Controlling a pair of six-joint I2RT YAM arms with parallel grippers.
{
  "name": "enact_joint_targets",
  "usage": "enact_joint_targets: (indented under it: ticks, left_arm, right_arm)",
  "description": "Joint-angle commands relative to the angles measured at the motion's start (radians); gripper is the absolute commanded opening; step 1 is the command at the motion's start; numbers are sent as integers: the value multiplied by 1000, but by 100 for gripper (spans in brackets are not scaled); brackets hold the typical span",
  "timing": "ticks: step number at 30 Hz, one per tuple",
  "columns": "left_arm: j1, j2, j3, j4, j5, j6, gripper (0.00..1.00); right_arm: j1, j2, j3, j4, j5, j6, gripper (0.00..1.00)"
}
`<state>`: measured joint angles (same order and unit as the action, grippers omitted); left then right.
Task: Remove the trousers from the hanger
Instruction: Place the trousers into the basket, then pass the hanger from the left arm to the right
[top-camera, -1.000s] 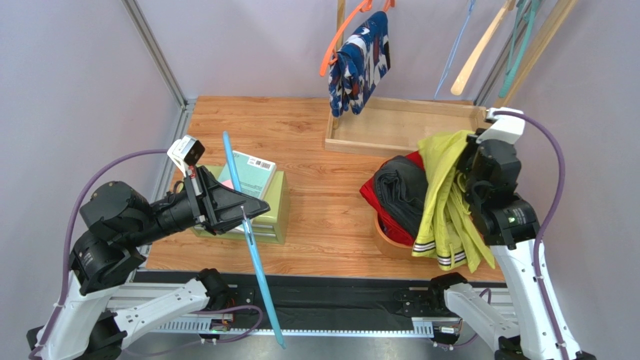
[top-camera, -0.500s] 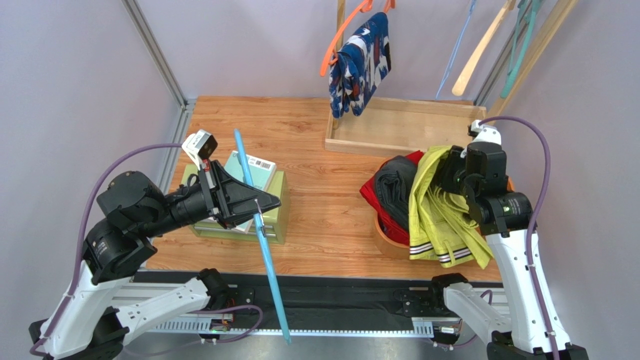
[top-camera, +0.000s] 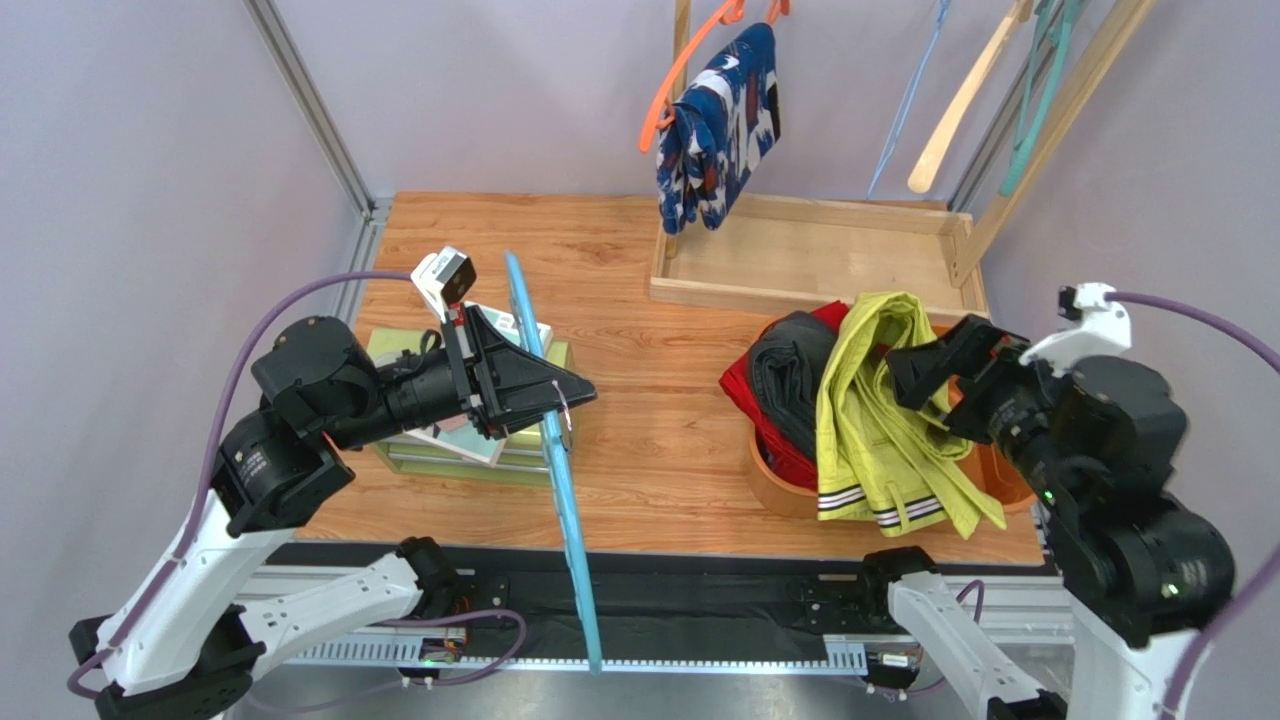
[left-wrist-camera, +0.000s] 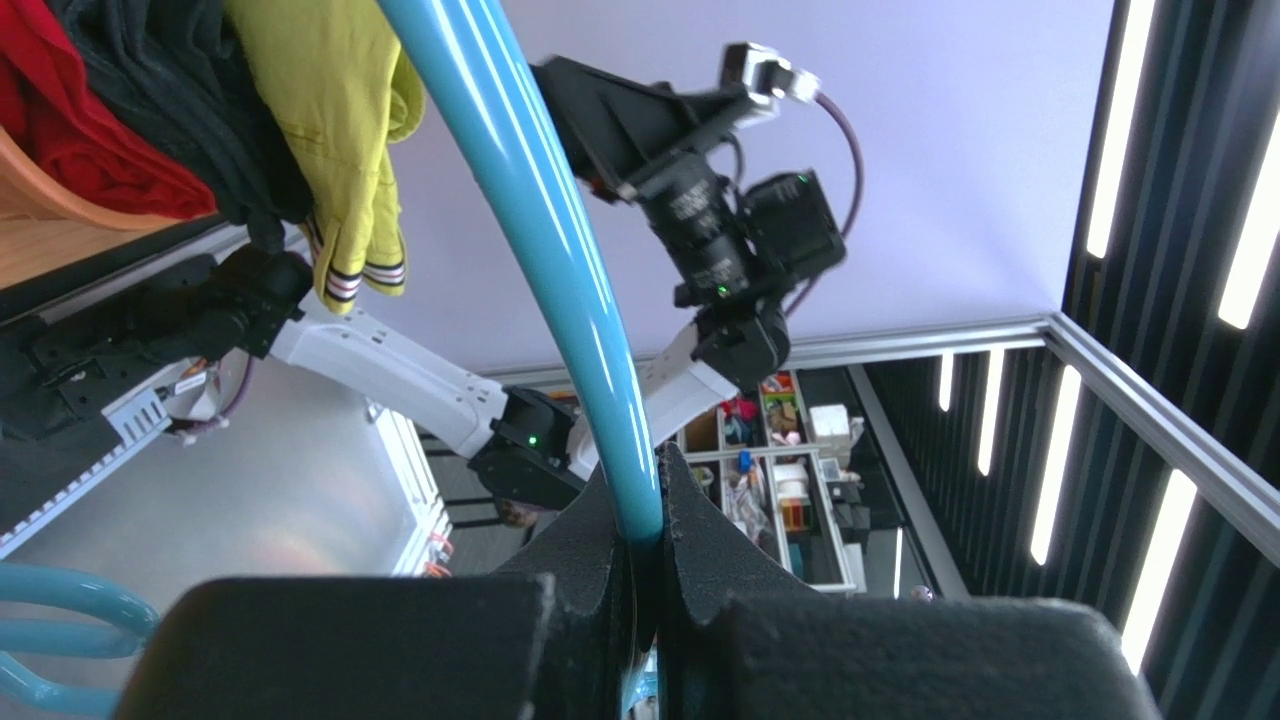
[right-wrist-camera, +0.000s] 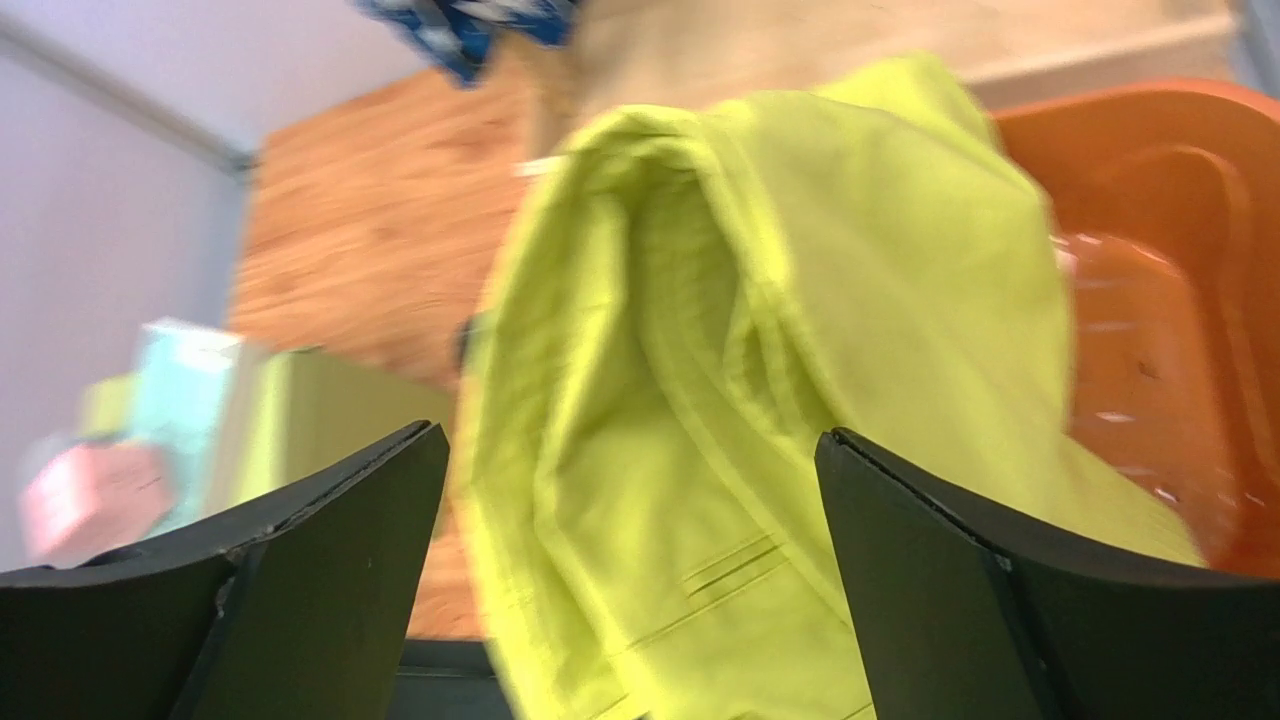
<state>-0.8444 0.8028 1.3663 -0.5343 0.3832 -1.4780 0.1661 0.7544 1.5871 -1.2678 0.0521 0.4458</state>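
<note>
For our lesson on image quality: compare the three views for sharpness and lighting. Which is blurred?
Right wrist view: blurred throughout, the yellow-green trousers and orange basket smeared. Left wrist view: blue hanger sharp, ceiling light strips glaring bright. Top external view: evenly lit, crisp.

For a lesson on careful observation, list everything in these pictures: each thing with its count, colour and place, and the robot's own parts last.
yellow-green trousers: one, striped cuffs, draped over the basket
black trousers: one, in the basket
red trousers: one, under the black pair
navy patterned trousers: one, hanging at the back
orange hanger: one, carrying the navy pair
blue hanger: one, bare, in the left gripper
basket: one, orange, right side
wooden tray: one, back
green box: one, left
spare hangers: three, wood, teal, pale blue, top right
table: one, wood
left gripper: shut on the blue hanger
right gripper: open, over the yellow-green pair
</note>
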Motion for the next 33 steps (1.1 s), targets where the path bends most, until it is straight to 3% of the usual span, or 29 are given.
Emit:
enact_joint_targets:
  ticks: [1,9,11,14,15,18,23,27,33]
  left_arm:
    - [-1,-5,1,66,-7,-7,0]
    - [-1,47,30,74,-70,1,0]
    - [1,55,40,66,-121,-1,0]
    - [-1,58,65,22,-225,-1,0]
    - [-1,61,74,11,-253,8,0]
    - [1,72,126,-50,-357,27,0]
    - [1,52,208,-163,-528,50,0]
    - [-1,7,188,-165,-601,1,0]
    - [-1,-31,198,-176,-668,-10,0]
  right_arm:
    - [3,77,112,9,-286,-19,100]
    - [9,235,298,70,-786,-59,100]
    - [48,273,324,96,-821,-35,100]
    - [244,328,350,116,-741,-13,100]
    - [414,353,359,101,-631,-16,100]
    - [712,427,389,99,-450,-29,100]
    - [943,465,383,165,-370,-61,100]
    - [1146,438,249,249,-169,-78,99]
    - [1316,416,74,426,109,-111,83]
